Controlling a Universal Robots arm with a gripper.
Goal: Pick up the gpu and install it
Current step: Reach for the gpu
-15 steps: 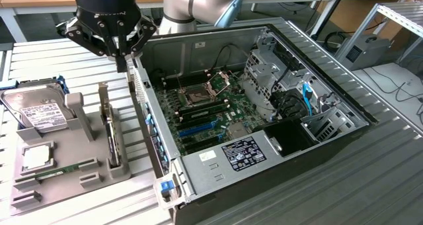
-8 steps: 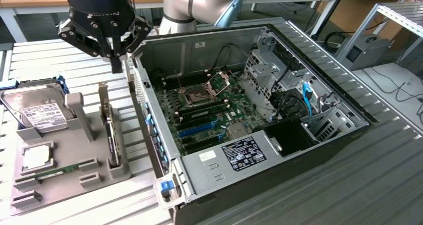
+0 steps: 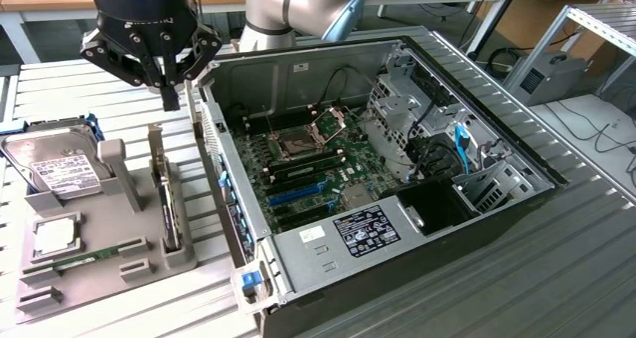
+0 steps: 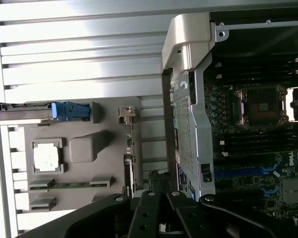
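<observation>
Exterior view, gpu (image 3: 169,204) edge-on in grey holder (image 3: 149,267), its faces hard to make out, below the claw (image 3: 170,103), closed tight, holding nothing.

Gripper (image 3: 171,98) closed, hovers above gpu (image 3: 170,208) standing on edge in gray holder (image 3: 115,230), just beside open computer case (image 3: 298,260).

**A:** Where does the gpu (image 3: 169,204) sit?

**B:** I see it on edge in the fixture (image 3: 129,267), at the exterior view's left of the case (image 3: 328,237), just beside its wall.

**A:** And around it?

**B:** The hard drive (image 3: 55,167) is farther left. In front of that are the CPU (image 3: 55,237), then the RAM stick (image 3: 74,262). My gripper (image 3: 170,100) hangs above the gpu's far end.
</observation>
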